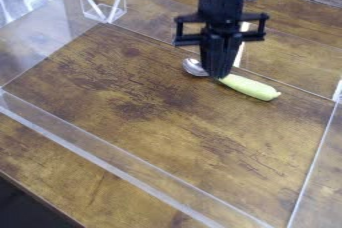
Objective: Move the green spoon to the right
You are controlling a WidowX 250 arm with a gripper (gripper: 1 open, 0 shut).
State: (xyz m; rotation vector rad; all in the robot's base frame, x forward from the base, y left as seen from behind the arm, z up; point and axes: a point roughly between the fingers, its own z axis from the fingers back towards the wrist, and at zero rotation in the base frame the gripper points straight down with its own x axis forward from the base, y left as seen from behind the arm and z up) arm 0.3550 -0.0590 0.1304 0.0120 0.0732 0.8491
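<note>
In the single camera view, a wooden table is being shown, with low clear plastic walls bordering it at the lower left and right edges. The black gripper is being held in the upper middle of the frame, pointing straight down, with its fingers pressed together and nothing gripped between them. The green spoon is lying flat on the wood in the upper right part of the frame, just below and beside the gripper tip; its yellow-green handle is stretching toward the right edge, while its silver bowl is being partly hidden behind the gripper.
</note>
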